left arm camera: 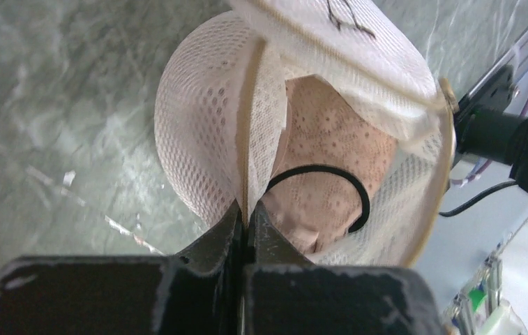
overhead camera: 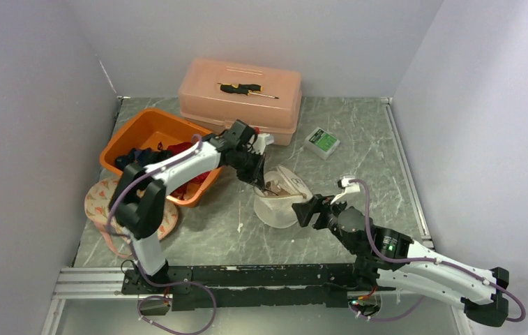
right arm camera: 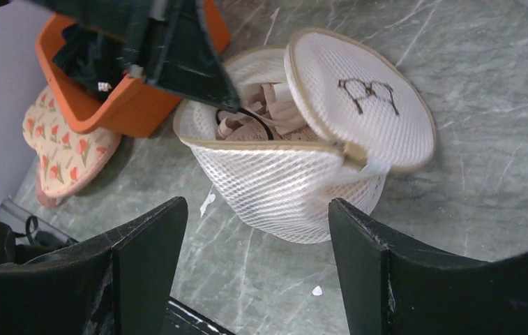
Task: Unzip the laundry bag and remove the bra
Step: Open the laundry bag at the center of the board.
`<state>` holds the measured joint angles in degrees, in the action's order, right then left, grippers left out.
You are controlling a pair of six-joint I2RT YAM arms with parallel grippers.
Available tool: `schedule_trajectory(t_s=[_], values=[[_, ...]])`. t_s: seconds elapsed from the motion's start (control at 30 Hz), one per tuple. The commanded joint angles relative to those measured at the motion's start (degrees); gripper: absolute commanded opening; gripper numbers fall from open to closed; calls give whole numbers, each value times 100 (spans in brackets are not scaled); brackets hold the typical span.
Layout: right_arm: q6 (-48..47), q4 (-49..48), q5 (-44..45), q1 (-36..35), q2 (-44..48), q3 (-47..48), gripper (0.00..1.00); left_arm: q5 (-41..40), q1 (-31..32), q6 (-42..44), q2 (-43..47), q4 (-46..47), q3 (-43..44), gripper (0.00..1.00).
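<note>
The white mesh laundry bag [overhead camera: 278,208] stands mid-table with its round lid [right arm camera: 358,98] flipped open to the right. Inside lies the pale pink bra [left arm camera: 330,153] with a black loop across it; its folded straps [right arm camera: 261,125] show at the opening. My left gripper [left arm camera: 248,213] reaches down from the far left and is shut on the bag's beige-trimmed rim [left arm camera: 254,125]. In the overhead view that gripper [overhead camera: 264,183] sits at the bag's left edge. My right gripper [right arm camera: 255,204] is open, just by the bag's right side, not touching it.
An orange bin [overhead camera: 153,136] with dark and red clothes stands left of the bag, with a floral pad [overhead camera: 104,199] beside it. A pink toolbox [overhead camera: 240,94] carrying a screwdriver [overhead camera: 247,88] sits at the back. A small green-and-white box [overhead camera: 322,142] lies to the right.
</note>
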<state>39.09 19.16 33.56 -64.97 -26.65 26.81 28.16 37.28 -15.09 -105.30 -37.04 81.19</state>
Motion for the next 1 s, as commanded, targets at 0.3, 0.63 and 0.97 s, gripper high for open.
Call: schedule_trajectory(t_s=[0.3,0.63,0.97], values=[[-648,-535,619,-10,-1169,726,76,-3734,795,-3227,2916,2479,-2557,3],[-1112,-776,-680,1181,-2859,1536,73,-4832,1224,-3463,3508,2425,-3299,3],[-1694,-703,-1437,1355,-4659,2778,67,-4850,1279,-3475,3535,2402,-3462,3]])
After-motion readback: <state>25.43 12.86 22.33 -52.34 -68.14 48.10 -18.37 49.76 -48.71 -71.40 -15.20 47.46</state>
